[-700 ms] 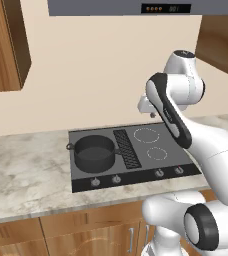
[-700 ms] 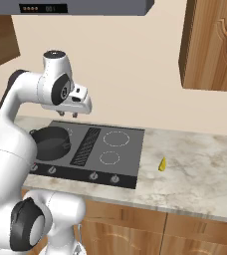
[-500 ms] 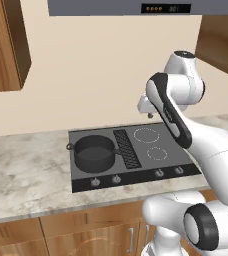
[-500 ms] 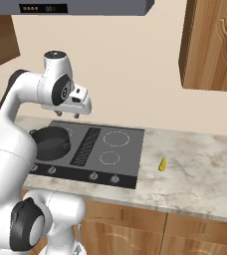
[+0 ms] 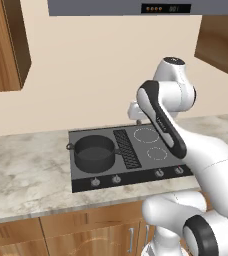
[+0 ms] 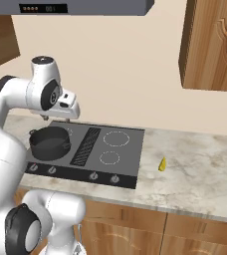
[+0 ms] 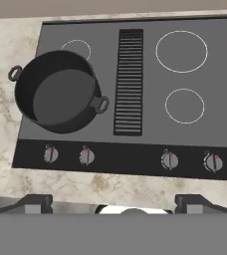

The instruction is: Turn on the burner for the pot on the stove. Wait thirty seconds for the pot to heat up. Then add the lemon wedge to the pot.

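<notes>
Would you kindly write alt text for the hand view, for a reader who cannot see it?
Seen from above, a dark grey pot, empty and without a lid, sits on the left side of a flat dark stove. A ribbed black grille runs down the middle, two white-ringed circles lie to its right, and four small knobs line the front edge; the open pincer hovers at the bottom.

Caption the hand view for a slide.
Open gripper above the stove: empty pot front left, four knobs along the front edge.

Dark grey pot, upright, empty, on stove left-front zone; yellow lemon wedge on table, right of stove.
</notes>
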